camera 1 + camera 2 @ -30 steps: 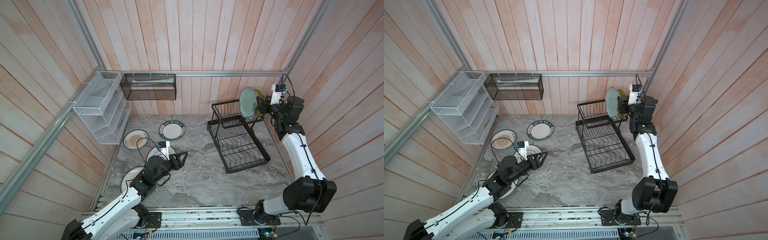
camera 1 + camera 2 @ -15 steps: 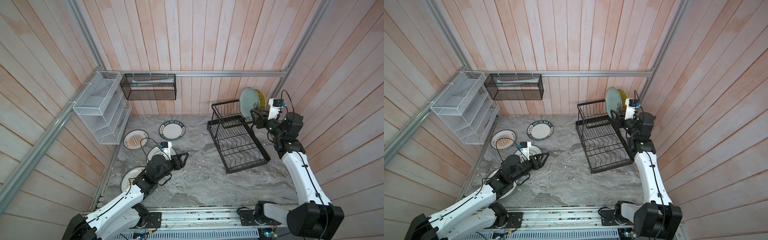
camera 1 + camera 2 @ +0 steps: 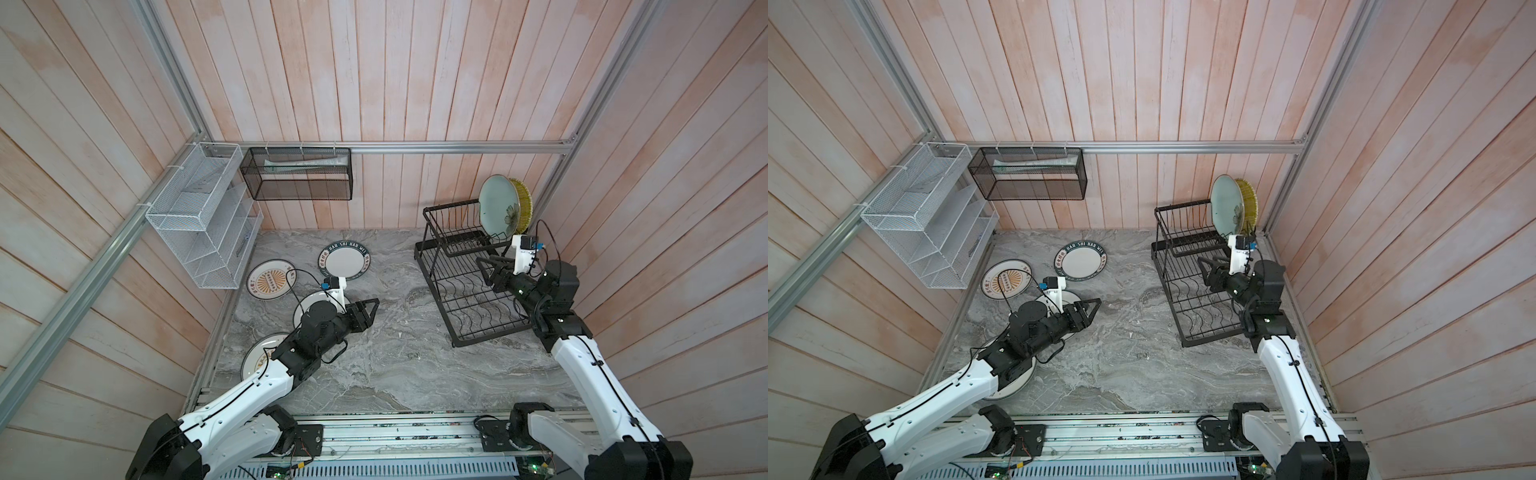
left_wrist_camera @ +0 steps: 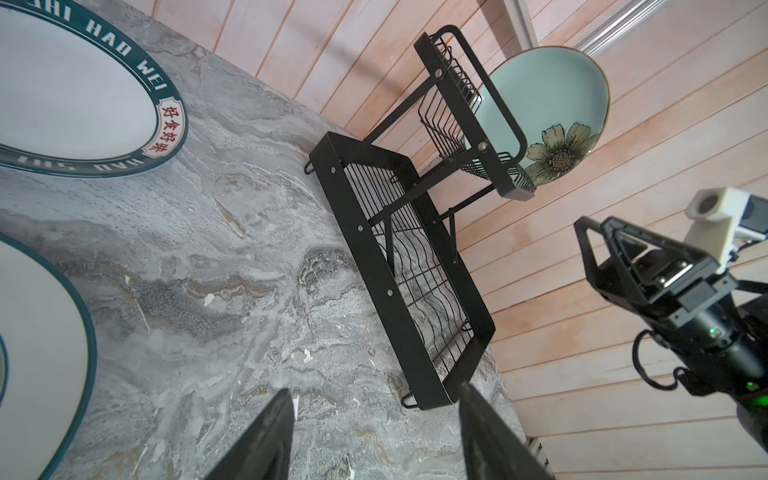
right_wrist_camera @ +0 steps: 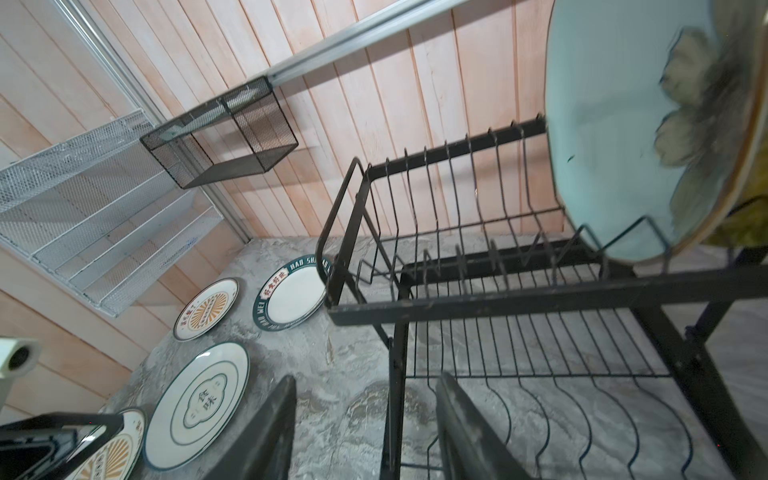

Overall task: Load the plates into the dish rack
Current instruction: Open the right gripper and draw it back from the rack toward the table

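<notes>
plates [image 3: 345, 260], four of them, are lying flat on the table [image 3: 395, 365] in both top views; teal plate [image 3: 496, 208] and yellow plate [image 3: 524, 203] are standing in the dish rack [image 3: 465, 291]. left wrist view: left gripper [image 4: 376, 388] is hovering near the ringed plate [image 4: 41, 332], jaws apart, empty. right wrist view: right gripper [image 5: 368, 376] is gaping empty at the rack. a third fetch is looming, likely calling for a rim pinch.

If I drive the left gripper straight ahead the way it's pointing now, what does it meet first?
Most likely the dish rack: the left gripper, open and empty, points across bare table at the near side frame of the rack's lower tray. Its height is unclear, so it might skim over.
</notes>
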